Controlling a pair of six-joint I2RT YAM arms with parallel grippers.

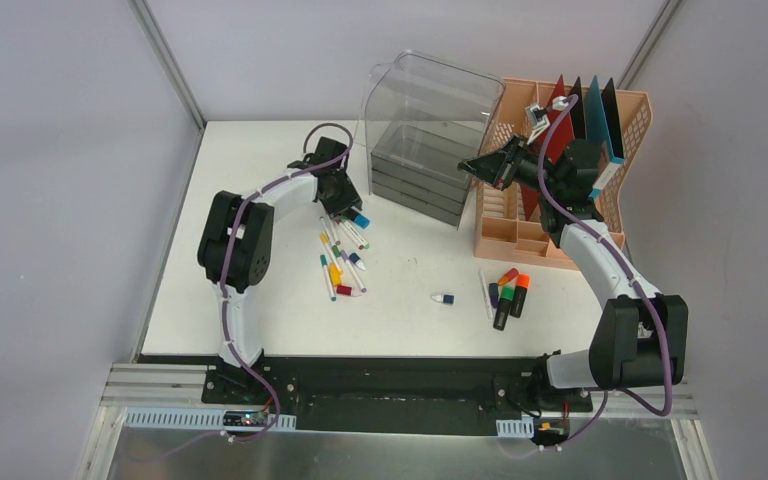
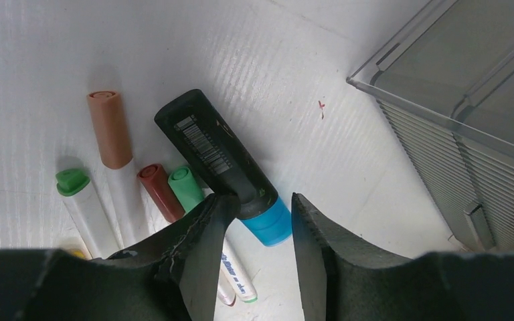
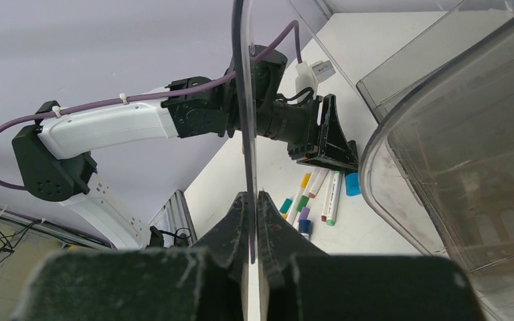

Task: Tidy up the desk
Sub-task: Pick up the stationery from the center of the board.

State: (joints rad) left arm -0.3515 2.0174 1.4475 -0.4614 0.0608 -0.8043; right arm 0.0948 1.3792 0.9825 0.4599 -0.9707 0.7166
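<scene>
The white desk [image 1: 410,330] carries a loose pile of markers [image 1: 340,262]. My left gripper [image 1: 348,208] [image 2: 261,200] is low over the pile's far end, open, straddling the blue cap of a fat black marker [image 2: 214,144] [image 1: 359,217]. The left finger touches the marker's body; the right finger stands apart from the cap. My right gripper [image 1: 484,166] [image 3: 253,197] is raised in front of the peach basket, shut on a thin clear sheet [image 3: 243,100] seen edge-on.
A clear-hooded grey drawer unit [image 1: 422,160] stands at the back centre. The peach basket [image 1: 512,232] holds red, black and blue folders. Several highlighters [image 1: 510,290] and a small blue-capped piece [image 1: 444,298] lie in front. A black rail [image 1: 390,385] runs along the front edge.
</scene>
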